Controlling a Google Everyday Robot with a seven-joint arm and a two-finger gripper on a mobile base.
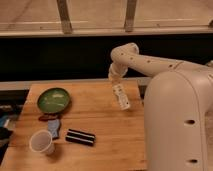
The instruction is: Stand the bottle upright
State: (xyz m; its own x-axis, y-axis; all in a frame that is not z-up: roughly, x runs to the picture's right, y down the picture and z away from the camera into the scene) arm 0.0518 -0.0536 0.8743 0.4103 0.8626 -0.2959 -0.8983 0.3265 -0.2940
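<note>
My claw (116, 83) hangs over the table (110, 131) at about 1 o'clock from its middle. It is clamped together on the upper end of the bottle (122, 98), which slants with its lower end toward 5 o'clock. A green plate (53, 99) sits at 10 o'clock and a white cup (41, 142) at 8 o'clock.

One gripper (117, 83), at one o'clock over one wooden table (107, 127), clamped on one bottle (121, 97). At ten o'clock, one green plate (53, 99); at eight, one white cup; at nine, one blue item (54, 128); near six, one black striped bar (80, 137).
</note>
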